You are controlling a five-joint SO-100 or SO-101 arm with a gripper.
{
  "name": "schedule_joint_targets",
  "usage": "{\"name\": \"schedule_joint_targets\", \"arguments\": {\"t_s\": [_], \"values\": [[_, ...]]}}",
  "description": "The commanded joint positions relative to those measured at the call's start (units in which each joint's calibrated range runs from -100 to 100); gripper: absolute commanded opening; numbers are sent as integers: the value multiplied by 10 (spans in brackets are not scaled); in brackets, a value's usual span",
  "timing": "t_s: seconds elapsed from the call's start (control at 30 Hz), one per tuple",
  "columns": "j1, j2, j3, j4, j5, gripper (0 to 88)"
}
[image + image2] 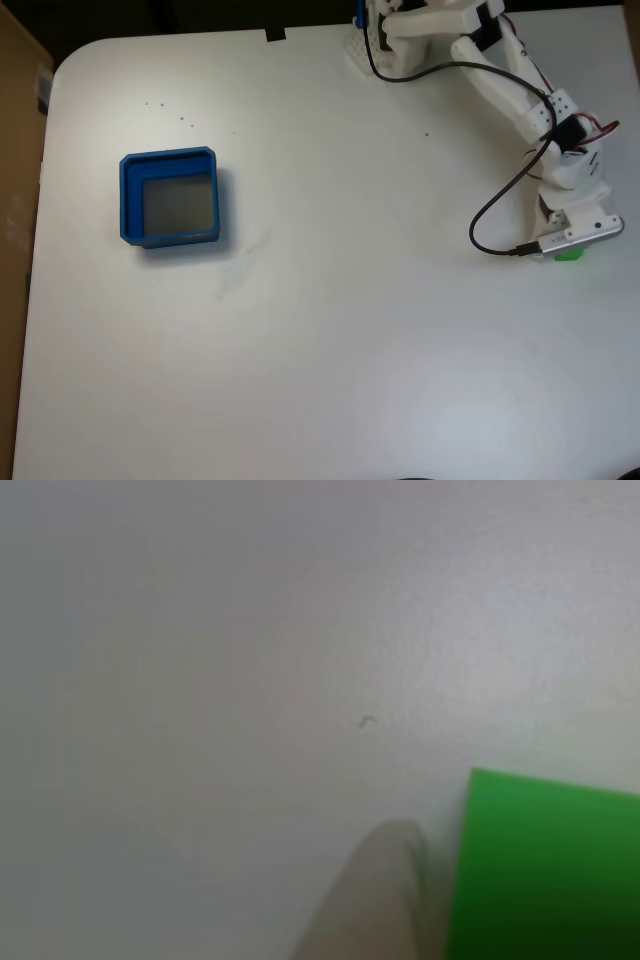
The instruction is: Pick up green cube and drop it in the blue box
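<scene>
A: Fixed view notes: the green cube (pixel 569 253) was found at the right side of the white table (pixel 330 350), resting on the surface and mostly hidden beneath the gripper (pixel 566 243); only a green sliver was seen below the silver wrist module.

B: Was contact confirmed from the other view?

A: Not fully. The green cube (pixel 545 865) was recorded large at lower right, with one pale fingertip (pixel 375 895) just beside its left face. A thin gap or shadow line was noted between them; touching could not be settled. The opposite finger was not seen, so the jaws' state could not be told.

B: And the reason for that posture?

A: It was judged that the arm (pixel 500 70) had been folded low over the cube so the fingers could be set astride it before closing. The black cable (pixel 490 205) was seen looped clear of the cube on the table.

B: The target?

A: The blue box (pixel 172 197) was logged well apart, at the left of the table, grey floor bare. The step was judged as grasp preparation; lifting and the long carry across were judged not yet done.
</scene>
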Motion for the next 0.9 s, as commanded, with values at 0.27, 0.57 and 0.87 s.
{"name": "schedule_joint_targets", "arguments": {"t_s": [0.27, 0.57, 0.87], "values": [[4, -17, -39, 2, 0, 326], [4, -17, -35, 3, -1, 242], [4, -17, -34, 4, -1, 17]]}}
